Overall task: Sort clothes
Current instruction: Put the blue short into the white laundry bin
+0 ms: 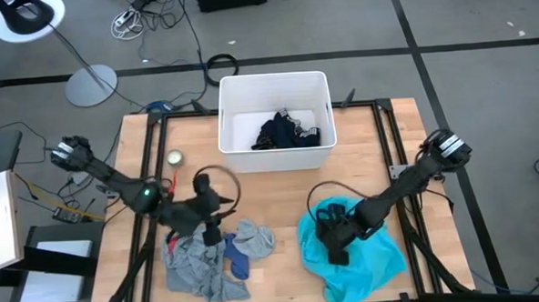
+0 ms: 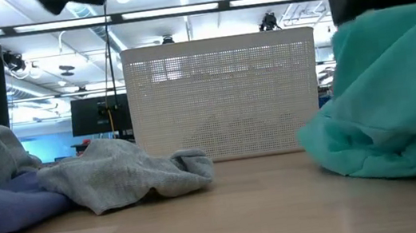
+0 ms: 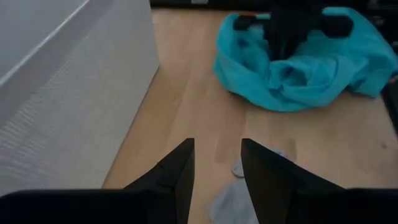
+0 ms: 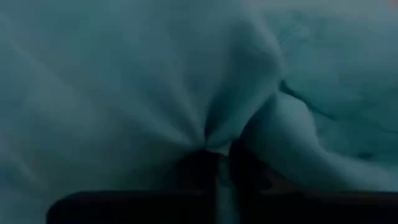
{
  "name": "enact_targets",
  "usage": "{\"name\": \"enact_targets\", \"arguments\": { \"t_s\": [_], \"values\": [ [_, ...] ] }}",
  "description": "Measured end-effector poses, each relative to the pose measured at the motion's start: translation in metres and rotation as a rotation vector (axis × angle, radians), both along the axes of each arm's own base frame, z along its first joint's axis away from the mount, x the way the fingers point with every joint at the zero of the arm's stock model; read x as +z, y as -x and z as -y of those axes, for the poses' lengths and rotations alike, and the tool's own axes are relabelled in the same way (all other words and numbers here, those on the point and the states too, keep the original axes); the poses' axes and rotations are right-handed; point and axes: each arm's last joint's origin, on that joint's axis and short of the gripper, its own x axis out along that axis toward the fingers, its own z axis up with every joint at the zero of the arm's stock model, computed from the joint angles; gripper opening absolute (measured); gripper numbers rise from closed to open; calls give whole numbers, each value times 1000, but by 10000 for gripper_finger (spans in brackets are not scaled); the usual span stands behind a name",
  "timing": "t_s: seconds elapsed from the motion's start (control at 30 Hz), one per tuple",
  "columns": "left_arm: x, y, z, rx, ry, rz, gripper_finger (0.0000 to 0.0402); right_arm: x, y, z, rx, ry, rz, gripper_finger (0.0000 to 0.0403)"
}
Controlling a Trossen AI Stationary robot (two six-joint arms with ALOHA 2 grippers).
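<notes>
A large turquoise garment (image 1: 356, 247) lies bunched at the table's near right; it also shows in the low view (image 2: 399, 99). My right gripper (image 1: 334, 244) is shut on it. A grey shirt (image 1: 197, 268), a grey sock (image 1: 257, 235) and a blue sock (image 1: 238, 259) lie in a pile at the near left. My left gripper (image 1: 211, 234) hovers over that pile, open and empty, as its own wrist view shows (image 3: 217, 158). A navy-black garment (image 1: 282, 132) lies inside the white bin (image 1: 274, 82). My right gripper pinches a gathered fold of the turquoise garment (image 4: 214, 140) between its two fingers; creases fan out from the pinch. In the low view the cloth rises in a peak under the gripper (image 2: 389, 24), while its lower part (image 2: 375, 163) rests on the table.
The white bin stands at the table's far middle; its perforated wall (image 2: 226, 98) fills the middle of the low view. A small round object (image 1: 174, 157) lies on the table at the far left. Bare wood (image 1: 285, 200) shows between the two piles and the bin.
</notes>
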Motion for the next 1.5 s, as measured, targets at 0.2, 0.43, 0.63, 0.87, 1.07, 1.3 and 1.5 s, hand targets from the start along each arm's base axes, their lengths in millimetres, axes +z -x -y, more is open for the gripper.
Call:
{"name": "enact_targets", "arguments": {
  "t_s": [0.2, 0.43, 0.63, 0.87, 1.07, 1.3, 1.5],
  "values": [
    [-35, 14, 13, 31, 16, 82, 137, 84, 8, 10, -54, 91, 105, 13],
    [-76, 21, 13, -1, 49, 123, 137, 181, 15, 19, -68, 240, 259, 13],
    [-104, 27, 8, -64, 116, 219, 136, 246, 2, 27, -32, 370, 451, 13],
    [-126, 36, -2, -100, 197, 269, 135, 315, -27, 51, -42, 461, 618, 13],
    [-131, 38, -5, -97, 205, 254, 135, 361, -55, 96, -81, 666, 821, 13],
    [-131, 38, -5, -101, 211, 252, 135, 407, -61, 159, -200, 878, 1172, 13],
    [-131, 38, -5, -101, 208, 247, 135, 414, -56, 210, -276, 933, 1226, 13]
  ]
}}
